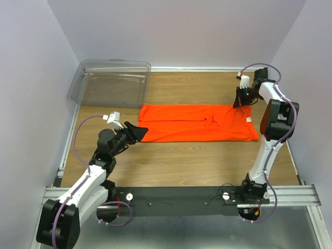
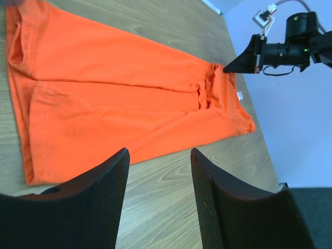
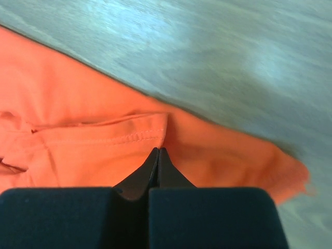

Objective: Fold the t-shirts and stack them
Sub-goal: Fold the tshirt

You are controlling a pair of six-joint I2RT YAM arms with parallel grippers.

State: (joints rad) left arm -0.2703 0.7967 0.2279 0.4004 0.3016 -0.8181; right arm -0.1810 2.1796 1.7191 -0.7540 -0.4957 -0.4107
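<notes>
One bright orange t-shirt (image 1: 199, 123) lies folded lengthwise into a long band across the middle of the table. Its small white neck tag (image 1: 248, 119) shows near the right end. My right gripper (image 1: 239, 102) is at the shirt's far right corner. In the right wrist view its jaws (image 3: 158, 150) are pressed together, pinching the orange fabric (image 3: 93, 150) at a stitched hem. My left gripper (image 1: 140, 130) hovers at the shirt's left end. It is open (image 2: 158, 151), with only bare wood between the fingers, just short of the shirt's near edge (image 2: 119, 93).
A clear plastic bin (image 1: 111, 83) stands at the back left corner, just behind the shirt's left end. Walls close in the table on three sides. Bare wood (image 1: 187, 161) runs between the shirt and the arm bases.
</notes>
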